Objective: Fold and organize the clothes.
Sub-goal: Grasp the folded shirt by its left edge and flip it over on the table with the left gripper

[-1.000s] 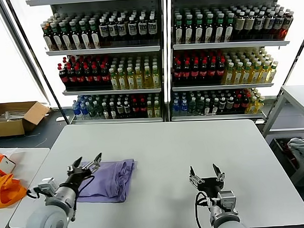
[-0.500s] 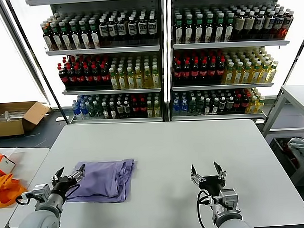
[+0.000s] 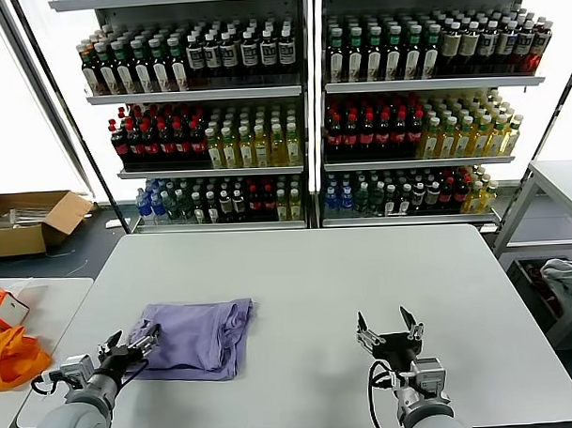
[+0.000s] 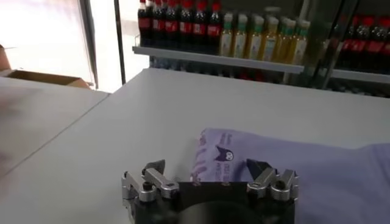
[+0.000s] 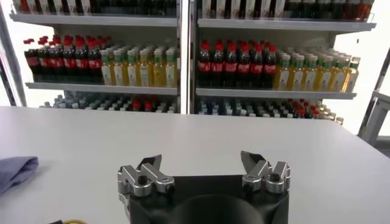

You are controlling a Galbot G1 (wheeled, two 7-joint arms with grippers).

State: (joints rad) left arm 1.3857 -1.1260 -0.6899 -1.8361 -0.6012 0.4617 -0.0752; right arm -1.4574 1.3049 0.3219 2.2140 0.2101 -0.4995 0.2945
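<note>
The lavender short-sleeved cotton T-shirt point(image 3: 196, 337) lies folded into a rough rectangle on the pale grey rectangular surface point(image 3: 317, 288), toward the robot's left side, and the left gripper point(image 3: 133, 343) sits just beside the shirt's near left corner, low over the surface with its two black-tipped fingers spread apart and nothing between them. From the left wrist view the left gripper point(image 4: 207, 172) points straight at the folded T-shirt point(image 4: 292, 173), whose nearest corner lies just ahead of the spread fingers and shows a turned-up edge printed with small dark cartoon figures; whether a fingertip touches the cloth cannot be told. The right gripper point(image 3: 389, 331) stands well apart from the shirt, on the robot's right side near the front edge of the surface, its fingers likewise spread wide and holding nothing. In the right wrist view the right gripper point(image 5: 204, 167) faces bare surface, and a small corner of the lavender T-shirt point(image 5: 15, 170) shows far off to the side of its fingers. Beyond both grippers, past the far edge of the surface, rise tall white shelving racks of bottled drinks point(image 3: 301, 119), with dark, red-capped, yellow and green bottles in rows. Off to the left gripper's outer side, on a separate low white table point(image 3: 26, 308), lies a bright orange fabric bundle point(image 3: 11, 355), and farther back on the floor sits an open brown cardboard box point(image 3: 28, 221).
</note>
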